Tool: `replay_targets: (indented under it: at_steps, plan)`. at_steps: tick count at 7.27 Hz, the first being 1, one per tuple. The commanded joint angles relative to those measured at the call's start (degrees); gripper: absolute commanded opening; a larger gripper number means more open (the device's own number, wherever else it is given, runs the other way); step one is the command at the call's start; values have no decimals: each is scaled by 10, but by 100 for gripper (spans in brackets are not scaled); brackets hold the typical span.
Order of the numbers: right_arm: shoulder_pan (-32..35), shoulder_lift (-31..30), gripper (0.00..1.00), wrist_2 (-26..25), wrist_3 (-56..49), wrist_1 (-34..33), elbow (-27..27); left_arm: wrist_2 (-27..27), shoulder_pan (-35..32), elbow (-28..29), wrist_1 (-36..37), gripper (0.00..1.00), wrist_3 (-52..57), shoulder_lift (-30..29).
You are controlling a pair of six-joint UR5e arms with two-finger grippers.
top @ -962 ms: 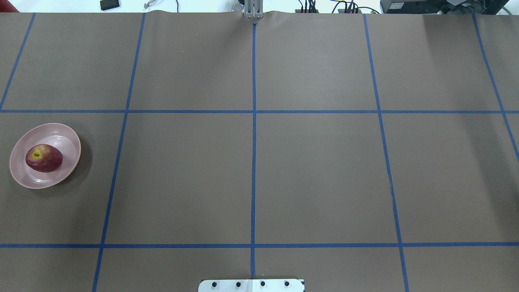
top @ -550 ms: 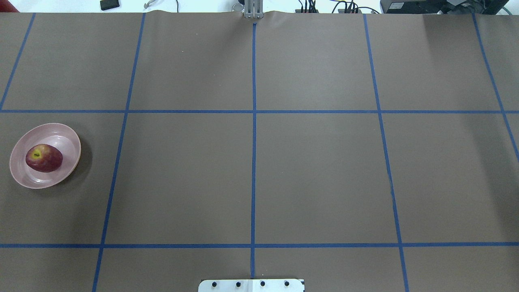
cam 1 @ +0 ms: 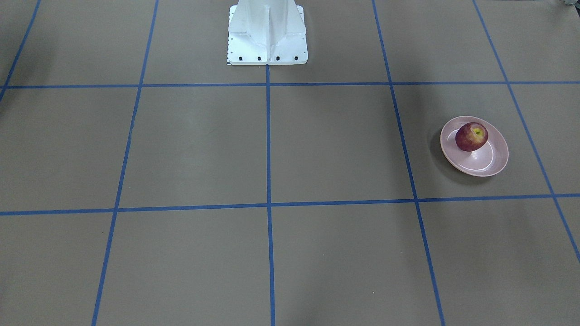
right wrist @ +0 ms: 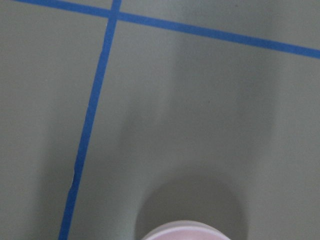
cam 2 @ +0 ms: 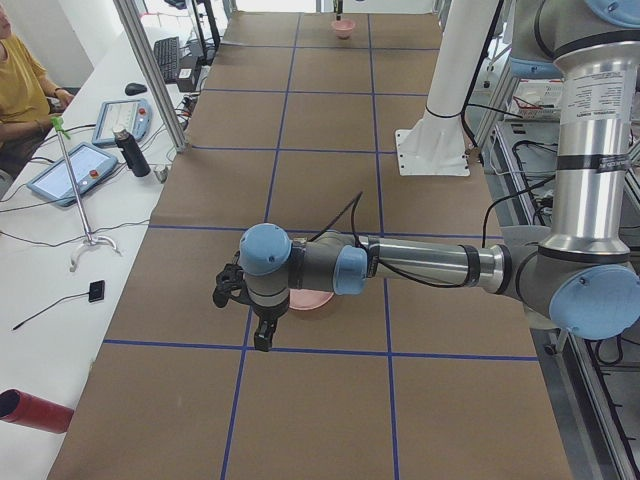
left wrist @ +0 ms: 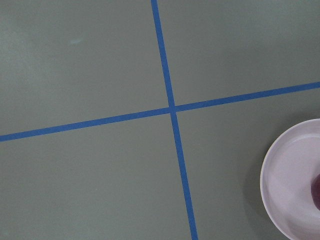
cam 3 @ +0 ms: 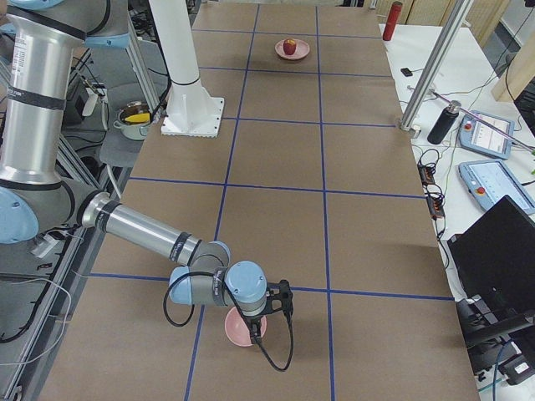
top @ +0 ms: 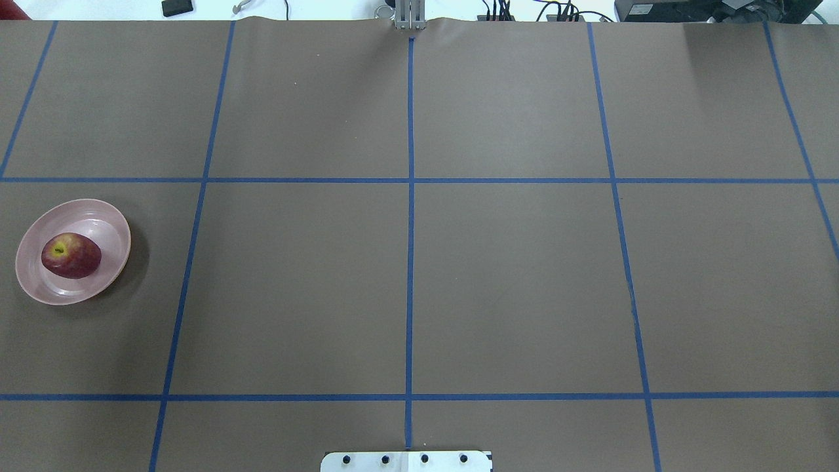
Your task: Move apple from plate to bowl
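The dark-red apple (top: 71,255) lies in the pale-pink plate (top: 98,216) at the table's left end; both also show in the front view, apple (cam 1: 471,136) and plate (cam 1: 485,160). The small pink bowl (cam 3: 238,330) stands at the table's right end, and shows far off in the exterior left view (cam 2: 343,28). My left gripper (cam 2: 262,338) hangs beside the plate (cam 2: 310,299) and hides the apple there. My right gripper (cam 3: 253,327) hangs above the bowl. Both show only in side views, so I cannot tell whether they are open or shut. The plate's edge (left wrist: 295,180) and bowl's rim (right wrist: 185,232) show in the wrist views.
The white robot base (cam 1: 267,31) stands at the table's near middle edge. Blue tape lines grid the brown table. An operator (cam 2: 20,90), tablets and a red cylinder (cam 2: 35,412) are along the far side bench; a laptop (cam 3: 501,251) stands there too.
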Motion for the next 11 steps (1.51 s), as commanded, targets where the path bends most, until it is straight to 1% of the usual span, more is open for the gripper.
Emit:
replay_targets:
  at_steps: [1, 2, 4, 5, 6, 7, 8, 10, 11]
  plan:
    - [0, -15, 86, -4, -3, 9, -21, 0, 0, 0, -6, 98, 0, 0]
    - [0, -7, 78, -5, -1, 9, -36, 0, 0, -1, -6, 98, 0, 0]
    - [10, 3, 77, -9, -1, 9, -49, 0, 0, -1, -6, 98, 0, 0]
    - [17, 4, 73, -18, -1, 9, -59, 0, 0, -1, -7, 98, 0, 0]
    - [25, 13, 59, -21, 0, 9, -77, 0, 0, -1, -7, 98, 0, 0]
    - [30, 17, 34, -21, 5, 9, -91, 0, 0, -1, -7, 98, 0, 0]
    - [30, 18, 17, -21, 7, 8, -95, 0, 0, -1, -7, 98, 0, 0]
    - [30, 25, 17, -21, 8, 8, -105, 0, 0, -1, -7, 98, 0, 0]
    - [30, 25, 13, -21, 8, 8, -105, 0, 0, -1, -7, 98, 0, 0]
